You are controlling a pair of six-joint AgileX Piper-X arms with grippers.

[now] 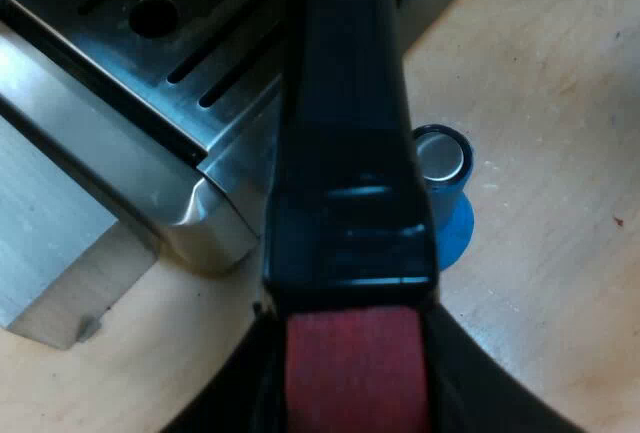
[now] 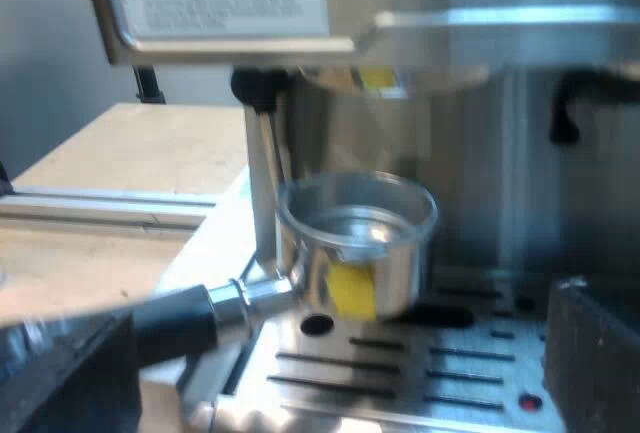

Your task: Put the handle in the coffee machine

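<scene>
The metal holder [image 2: 355, 238] hangs level over the espresso machine's drip tray [image 2: 400, 373], just under the machine's front head [image 2: 390, 73]. Its round basket carries a yellow sticker. Its dark handle [image 1: 345, 143] ends in red [image 1: 350, 373], and my left gripper [image 1: 350, 378] is shut on that end, a black finger [image 1: 225, 403] on each side. My right gripper [image 2: 340, 383] stands open close to the tray, its fingers wide apart with nothing between them; the holder is just beyond them.
A blue tamper [image 1: 445, 193] with a metal face stands on the wooden table [image 1: 560, 153], close to the corner of the drip tray [image 1: 200, 73]. A steam wand [image 2: 262, 173] hangs beside the holder's basket.
</scene>
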